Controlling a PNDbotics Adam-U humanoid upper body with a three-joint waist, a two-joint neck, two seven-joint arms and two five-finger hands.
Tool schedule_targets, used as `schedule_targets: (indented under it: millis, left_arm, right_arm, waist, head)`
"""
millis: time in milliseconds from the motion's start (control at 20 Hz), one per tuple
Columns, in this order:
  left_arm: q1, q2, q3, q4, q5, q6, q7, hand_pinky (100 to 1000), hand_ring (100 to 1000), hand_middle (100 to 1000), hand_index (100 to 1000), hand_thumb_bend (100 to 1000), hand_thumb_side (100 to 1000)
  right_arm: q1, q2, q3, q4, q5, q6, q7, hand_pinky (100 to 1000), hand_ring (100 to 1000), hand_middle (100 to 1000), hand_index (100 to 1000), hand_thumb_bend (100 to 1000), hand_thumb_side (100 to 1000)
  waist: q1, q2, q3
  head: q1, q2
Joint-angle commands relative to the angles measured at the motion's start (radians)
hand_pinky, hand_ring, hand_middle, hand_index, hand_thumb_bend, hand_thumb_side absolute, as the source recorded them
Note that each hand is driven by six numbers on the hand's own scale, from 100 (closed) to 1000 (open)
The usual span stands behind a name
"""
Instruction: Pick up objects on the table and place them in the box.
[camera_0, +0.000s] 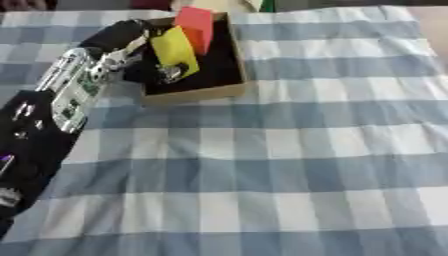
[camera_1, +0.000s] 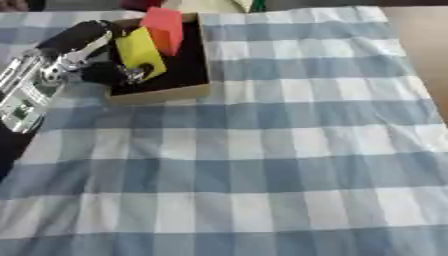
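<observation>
Your counter is mostly covered by a blue and white checked cloth, lying slightly askew in both views, with soft folds near the bottom. At the right you see a strip of bare tan surface past the cloth's edge. Along the far edge you get a dark band with blurred red, pale yellow and green shapes. Light is even and soft, no hard shadows.
</observation>
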Motion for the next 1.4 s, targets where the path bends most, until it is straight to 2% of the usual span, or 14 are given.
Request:
schedule_targets:
  millis: [50,200,350,750,950,1150,1400]
  left_arm:
    - [-0.005,0.015,0.000,-0.011,-0.030,0.005,-0.026,711,720,683,861,499,722]
    - [-0.004,0.017,-0.002,-0.028,-0.040,0.010,-0.043,720,729,694,870,551,737]
    - [-0.004,0.021,-0.001,-0.048,-0.038,0.018,-0.052,723,731,698,873,551,738]
    - [-0.009,0.027,0.013,-0.094,0.000,0.046,-0.043,702,710,676,863,471,758]
    - [-0.010,0.037,0.014,-0.125,0.025,0.059,-0.049,703,711,679,866,468,779]
    - [-0.006,0.046,0.019,-0.151,0.044,0.072,-0.061,708,718,689,875,514,800]
    - [0.002,0.061,0.029,-0.195,0.077,0.079,-0.068,697,703,678,868,470,799]
  right_arm:
    - [-0.007,-0.015,-0.013,-0.015,-0.005,0.002,-0.004,807,825,607,798,217,763]
    - [-0.003,-0.015,-0.013,-0.015,-0.005,0.003,-0.003,807,825,607,798,229,762]
    - [0.002,-0.015,-0.013,-0.015,-0.004,0.005,-0.002,807,825,607,797,227,761]
    - [0.011,-0.014,-0.013,-0.015,-0.002,0.007,-0.001,807,825,608,797,231,759]
    - [0.017,-0.014,-0.013,-0.015,-0.001,0.007,-0.002,806,825,608,796,232,757]
    - [0.022,-0.015,-0.014,-0.015,0.001,0.008,-0.003,807,826,609,796,232,755]
    - [0.029,-0.015,-0.016,-0.015,0.002,0.009,-0.006,807,826,610,797,234,753]
  waist:
    - [-0.005,-0.030,0.004]
    - [-0.008,-0.036,0.010]
    - [-0.010,-0.042,0.016]
    - [-0.013,-0.061,0.031]
    - [-0.013,-0.073,0.040]
    - [-0.014,-0.084,0.049]
    - [-0.018,-0.096,0.061]
  head:
    - [0.000,0.010]
    - [0.000,0.014]
    - [-0.001,0.018]
    - [-0.006,0.026]
    - [-0.012,0.032]
    - [-0.018,0.037]
    - [-0.023,0.043]
